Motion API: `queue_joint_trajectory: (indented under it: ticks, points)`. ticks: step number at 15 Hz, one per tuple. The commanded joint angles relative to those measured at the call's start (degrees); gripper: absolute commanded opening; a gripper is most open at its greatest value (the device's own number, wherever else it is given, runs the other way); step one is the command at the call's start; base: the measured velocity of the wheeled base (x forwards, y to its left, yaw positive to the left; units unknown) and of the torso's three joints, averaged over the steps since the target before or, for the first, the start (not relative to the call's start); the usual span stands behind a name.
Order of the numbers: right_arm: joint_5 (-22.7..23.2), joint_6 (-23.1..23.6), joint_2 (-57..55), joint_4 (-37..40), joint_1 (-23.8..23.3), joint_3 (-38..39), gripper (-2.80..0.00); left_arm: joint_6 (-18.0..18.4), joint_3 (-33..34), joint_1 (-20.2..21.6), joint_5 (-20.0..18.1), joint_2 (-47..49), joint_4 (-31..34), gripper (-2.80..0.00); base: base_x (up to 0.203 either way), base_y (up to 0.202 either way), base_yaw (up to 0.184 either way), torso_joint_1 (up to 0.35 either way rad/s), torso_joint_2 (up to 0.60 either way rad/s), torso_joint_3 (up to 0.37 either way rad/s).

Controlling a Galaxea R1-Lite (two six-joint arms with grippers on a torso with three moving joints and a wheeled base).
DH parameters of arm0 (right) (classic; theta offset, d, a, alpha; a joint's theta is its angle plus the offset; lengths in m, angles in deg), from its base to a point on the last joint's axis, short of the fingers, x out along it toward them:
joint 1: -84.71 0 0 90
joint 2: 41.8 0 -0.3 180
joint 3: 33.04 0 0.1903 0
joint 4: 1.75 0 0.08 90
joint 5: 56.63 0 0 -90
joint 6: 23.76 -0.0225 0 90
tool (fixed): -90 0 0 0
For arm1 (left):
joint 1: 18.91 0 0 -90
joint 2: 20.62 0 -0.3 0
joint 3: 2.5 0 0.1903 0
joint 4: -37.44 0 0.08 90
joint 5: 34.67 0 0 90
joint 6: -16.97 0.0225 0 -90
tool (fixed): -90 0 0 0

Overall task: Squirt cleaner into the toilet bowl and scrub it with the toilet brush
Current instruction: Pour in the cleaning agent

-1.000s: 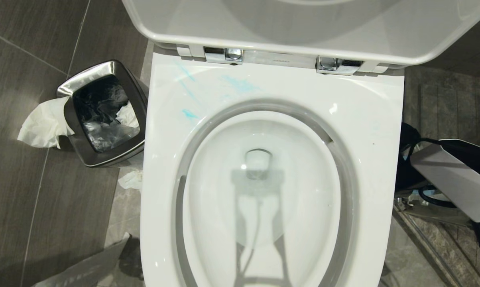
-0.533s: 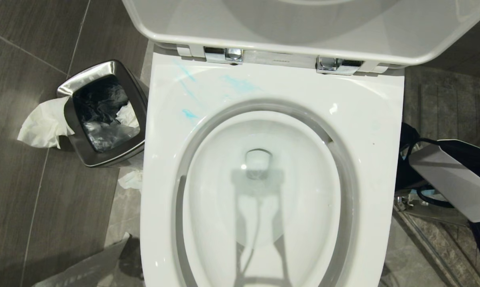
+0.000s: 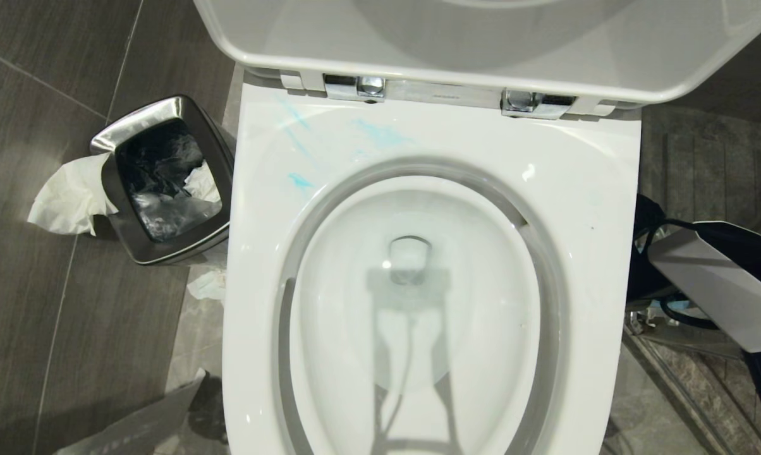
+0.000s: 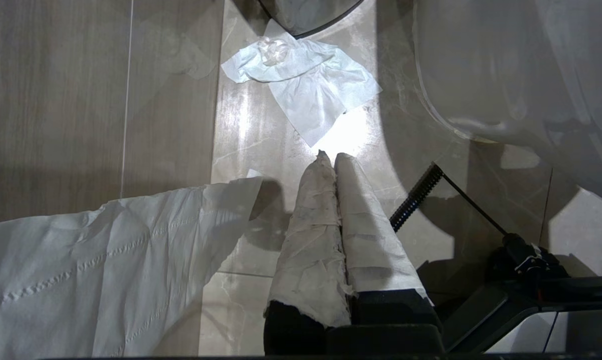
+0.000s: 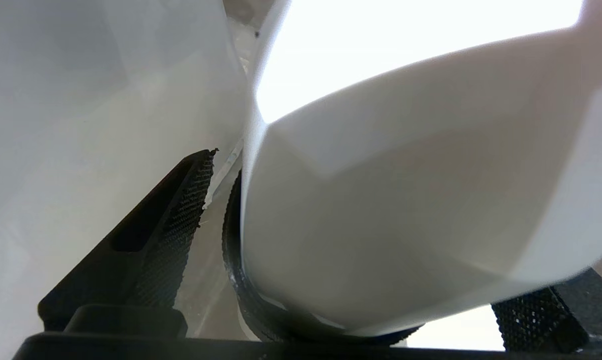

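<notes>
The toilet bowl [image 3: 418,328] fills the middle of the head view, seat and lid [image 3: 481,44] raised. Pale teal cleaner streaks [image 3: 380,134] lie on the back left of the rim, with a small blot [image 3: 299,182] nearer the opening. The toilet brush is out of view. My left gripper [image 4: 329,156] hangs over the floor beside the toilet base [image 4: 481,75], its tape-wrapped fingers pressed together on nothing. My right gripper [image 5: 318,152] stands wide open at the toilet's right side, with a smooth white object between its fingers.
A steel waste bin [image 3: 165,240] with tissue draped over its rim stands left of the toilet. Crumpled tissue [image 4: 306,85] lies on the floor tiles. A white sheet [image 4: 81,280] hangs by the left gripper. My right arm [image 3: 715,284] and its black cables sit at the toilet's right.
</notes>
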Motion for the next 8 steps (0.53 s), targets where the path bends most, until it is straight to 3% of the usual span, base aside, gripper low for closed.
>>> queue_joint_trajectory:
  ticks: [1,3,4,8]
  points:
    - [0.06,0.09,-0.01,-0.51,-0.01,0.09,0.0,0.01,0.06,0.01,0.03,0.09,0.0,-2.8,0.0,0.0,0.0,0.0,0.0,0.0]
    - [0.06,0.09,-0.05,-0.51,0.0,-0.01,0.0,0.01,0.09,0.01,-0.06,0.09,0.0,-2.8,0.0,0.0,0.0,0.0,0.0,0.0]
    - [0.06,0.09,-0.2,-0.51,-0.01,-0.46,-2.8,0.01,0.0,0.01,0.03,0.09,0.0,-2.8,0.0,0.0,0.0,0.0,0.0,0.0]
    - [0.06,0.18,-0.48,-0.51,0.0,-1.06,-2.8,0.01,0.07,0.01,0.01,0.09,0.0,-2.8,0.0,0.0,0.0,0.0,0.0,0.0]
